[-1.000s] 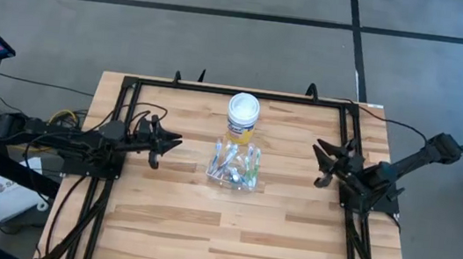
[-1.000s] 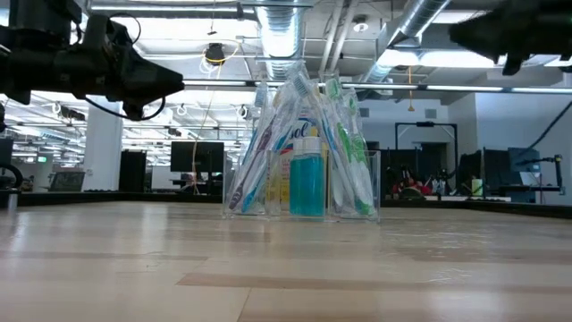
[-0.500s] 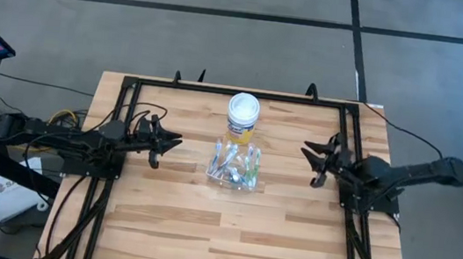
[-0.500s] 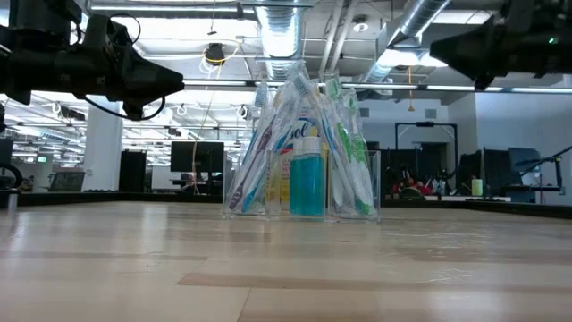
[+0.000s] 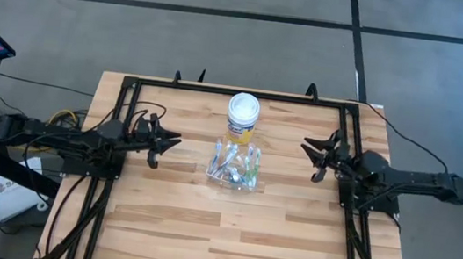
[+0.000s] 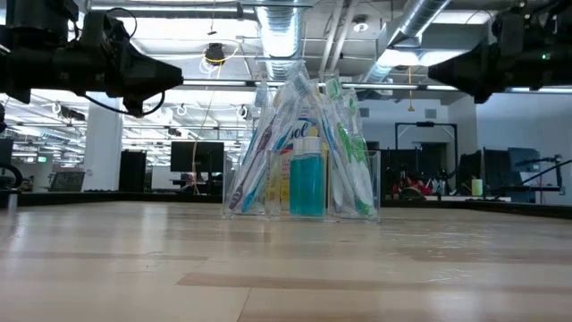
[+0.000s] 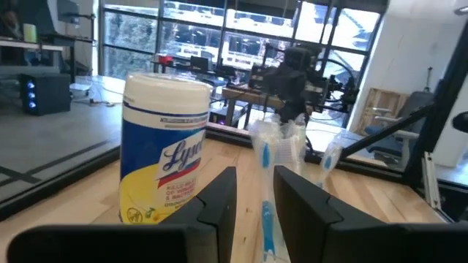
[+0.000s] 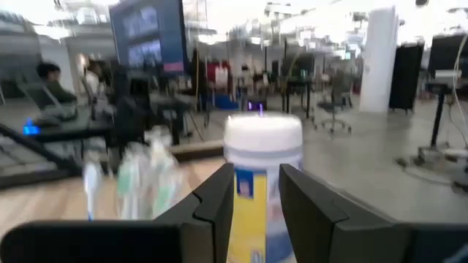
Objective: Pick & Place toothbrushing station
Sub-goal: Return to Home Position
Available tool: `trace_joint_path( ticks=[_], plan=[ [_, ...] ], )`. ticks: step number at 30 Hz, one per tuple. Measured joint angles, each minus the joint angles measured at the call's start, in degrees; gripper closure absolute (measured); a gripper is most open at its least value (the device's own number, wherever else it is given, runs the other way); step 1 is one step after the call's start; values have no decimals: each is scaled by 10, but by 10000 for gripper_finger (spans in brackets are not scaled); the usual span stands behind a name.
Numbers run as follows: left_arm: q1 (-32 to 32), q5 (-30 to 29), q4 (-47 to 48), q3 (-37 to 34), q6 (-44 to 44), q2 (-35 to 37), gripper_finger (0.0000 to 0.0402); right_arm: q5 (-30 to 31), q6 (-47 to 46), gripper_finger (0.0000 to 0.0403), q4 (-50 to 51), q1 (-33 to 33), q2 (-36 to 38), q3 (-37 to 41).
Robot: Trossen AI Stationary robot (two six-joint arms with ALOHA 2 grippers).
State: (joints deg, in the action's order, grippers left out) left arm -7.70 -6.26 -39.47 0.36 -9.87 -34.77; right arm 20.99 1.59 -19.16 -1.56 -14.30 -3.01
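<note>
Dark jaws on both arms stand parted, with nothing between them. The left wrist view shows a narrow gap, and the cup and a brush are visible through it, well ahead. The right wrist view shows a slightly wider gap with the jar beyond. The left jaws hang over the left side of the counter (image 5: 167, 219) and the right jaws over its right side. Both point inward, well apart from the cup.

Change over the last second: right arm (image 5: 411, 180) has dropped its raised elbow and now lies stretched flat past the counter's right edge, jaws nudged a little inward. Left arm (image 5: 80, 137) hasn't moved. Cup, brushes and jar are unchanged. My read is that the right arm is settling into its rest pose, so placing is done and only the park move is left.

Task items:
- Clear cup (image 5: 234, 167) sits mid-counter, just beside the jar (image 5: 243, 116); can't tell if they touch.
- It's packed with toothbrushes (image 6: 268, 156), heads up and fanned out, blue-white and green-white.
- A teal tube (image 6: 307, 183) stands in the middle of them.
- No loose brushes show on the counter.

Writing:
- The jar label (image 7: 164, 172) reads "Lysol" in blue script over yellow, under a white lid. The small print isn't legible.
- The low view shows blue script through the cup, only partly readable.
</note>
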Motion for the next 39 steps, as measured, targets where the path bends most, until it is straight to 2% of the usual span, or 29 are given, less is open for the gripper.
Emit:
trace_joint_path(
  ticks=[8, 17, 26, 30, 35, 39],
  plan=[
    [0, 25, 12, 0, -9, 22, 316, 29, -31, 302, 119, 27, 72, 0],
    [0, 36, 17, 0, -9, 22, 316, 131, -49, 302, 205, 115, 129, 0],
    [0, 48, 24, 0, -7, 31, 316, 247, -29, 302, 206, 232, 141, 0],
    [0, 55, 49, 0, -6, 73, 316, 302, -4, 302, 206, 287, 141, -2],
    [-2, 54, 141, 0, -6, 154, 316, 345, 32, 302, 205, 358, 141, -26],
    [-2, 47, 211, 0, -5, 218, 316, 406, 49, 302, 205, 405, 141, -38]
  ],
)
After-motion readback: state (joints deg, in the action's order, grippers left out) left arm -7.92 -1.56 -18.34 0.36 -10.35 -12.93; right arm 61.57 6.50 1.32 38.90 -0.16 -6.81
